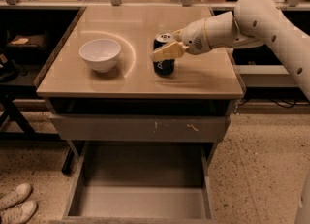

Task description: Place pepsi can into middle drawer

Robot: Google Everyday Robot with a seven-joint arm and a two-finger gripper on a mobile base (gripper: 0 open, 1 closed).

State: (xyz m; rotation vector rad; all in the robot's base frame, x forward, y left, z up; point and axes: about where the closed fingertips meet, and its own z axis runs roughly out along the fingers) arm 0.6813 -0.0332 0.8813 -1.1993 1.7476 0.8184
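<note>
While the single pepsi can [164, 65] stands upright on the table [203, 80], long axis vertical and silver top up, the gripper [163, 49] reaches in from 3 o'clock and is closing on it, its fingers [169, 52] narrowing around the can's upper half, the near one lying across the front. The can sits near the tabletop's middle, at 3 o'clock from the one white bowl [100, 53] and well apart from it, with bare surface toward the front edge at 6 o'clock. Below that edge one drawer front with pale scratches [135, 128] is closed. Beneath it, the middle drawer [140, 201] is pulled out toward 6 o'clock. Two pale shoes [17, 203] lie on the floor at 9 o'clock from the drawer.
</note>
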